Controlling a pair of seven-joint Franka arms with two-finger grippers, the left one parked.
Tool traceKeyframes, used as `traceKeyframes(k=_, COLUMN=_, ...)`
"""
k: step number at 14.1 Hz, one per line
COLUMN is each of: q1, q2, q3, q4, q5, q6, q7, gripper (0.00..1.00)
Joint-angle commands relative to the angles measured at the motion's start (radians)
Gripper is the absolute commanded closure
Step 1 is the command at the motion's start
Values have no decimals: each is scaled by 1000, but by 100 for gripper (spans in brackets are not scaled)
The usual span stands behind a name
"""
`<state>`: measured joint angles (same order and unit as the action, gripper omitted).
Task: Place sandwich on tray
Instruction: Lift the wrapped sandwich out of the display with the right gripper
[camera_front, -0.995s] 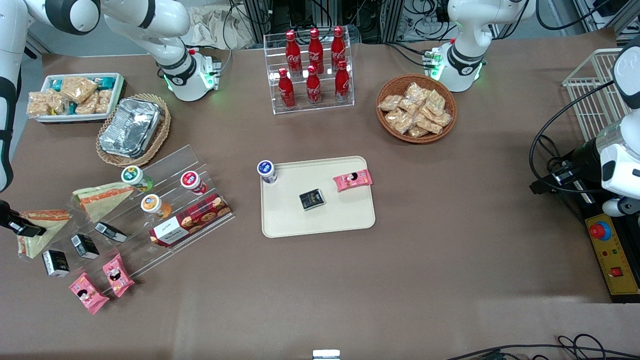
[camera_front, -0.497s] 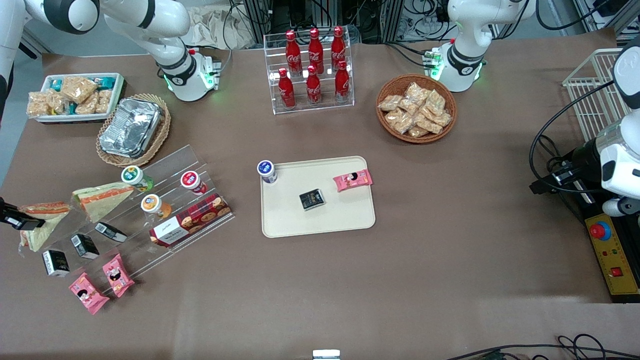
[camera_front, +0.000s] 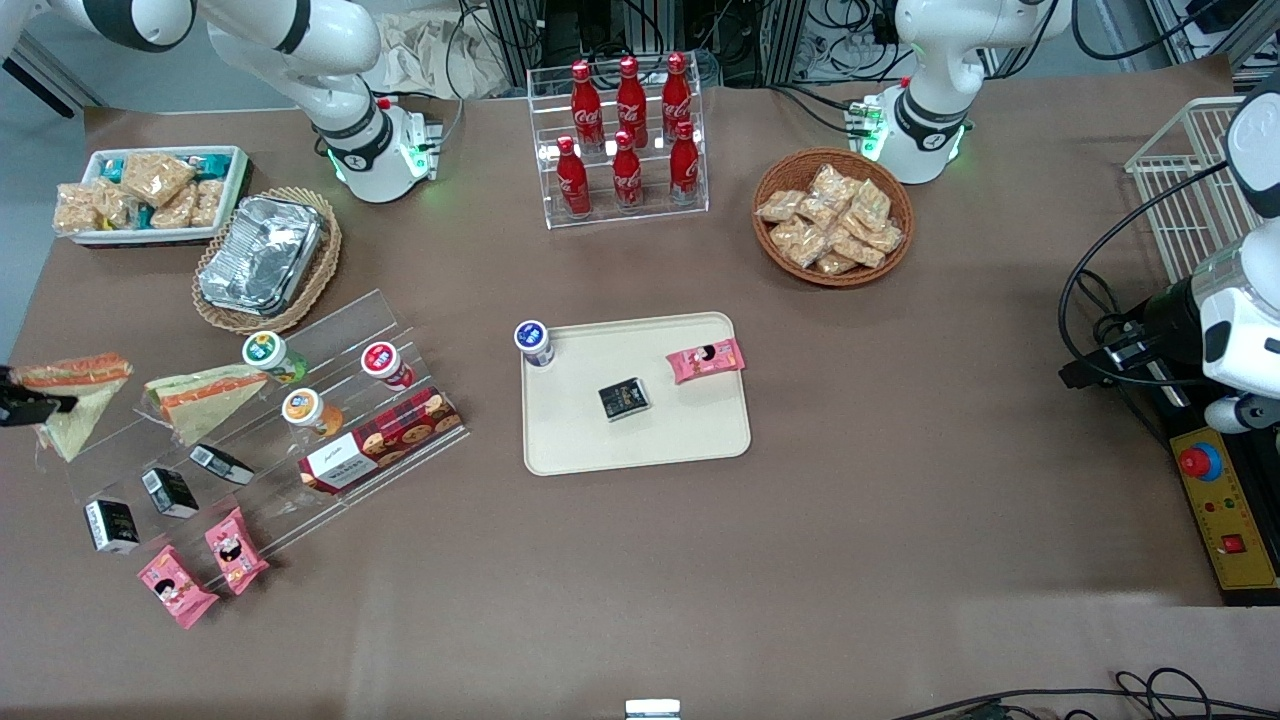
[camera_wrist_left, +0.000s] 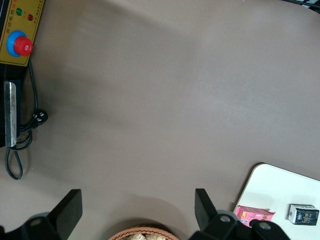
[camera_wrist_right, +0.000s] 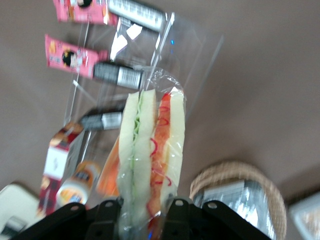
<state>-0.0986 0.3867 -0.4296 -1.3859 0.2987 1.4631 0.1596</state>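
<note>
The sandwich (camera_front: 72, 395), a wrapped cream wedge with a red-orange edge, hangs in the air at the working arm's end of the table, held by my right gripper (camera_front: 28, 408). In the right wrist view the gripper (camera_wrist_right: 145, 215) is shut on the sandwich (camera_wrist_right: 152, 155), its bread slices and red filling standing up between the black fingers. The cream-beige tray (camera_front: 680, 440) lies mid-table, toward the parked arm from the sandwich, carrying a black packet (camera_front: 624, 398) and a pink snack (camera_front: 706, 360); a blue-lidded cup (camera_front: 534, 343) stands at its corner.
A clear stepped rack (camera_front: 340, 330) holds a second, greenish wedge (camera_front: 205, 393), small cups, a biscuit box (camera_front: 380, 440), black packets and pink snacks. A foil container in a basket (camera_front: 265, 255), a snack bin (camera_front: 150, 190), a cola rack (camera_front: 625, 140) and a snack basket (camera_front: 832, 215) stand farther back.
The gripper has lifted the sandwich off the rack end; in the front view both moved up and toward the frame edge. Nothing else moved.
</note>
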Motion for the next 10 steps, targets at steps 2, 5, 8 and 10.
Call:
traceKeyframes(k=2, q1=144, q2=-98, q3=20, q4=15, q5=0, q6=-124, q7=365, gripper=100)
traceKeyframes(k=5, q1=313, q2=-117, q3=20, q4=30, q5=4, q6=-121, q7=674, gripper=100)
traceKeyframes(k=8, q1=462, q2=-111, q3=40, q4=38, q5=5, q6=-58, q7=955, gripper=100)
traceKeyframes(k=10, q1=540, q2=-98, q3=38, q4=38, q5=7, q6=-20, q7=1095, gripper=100)
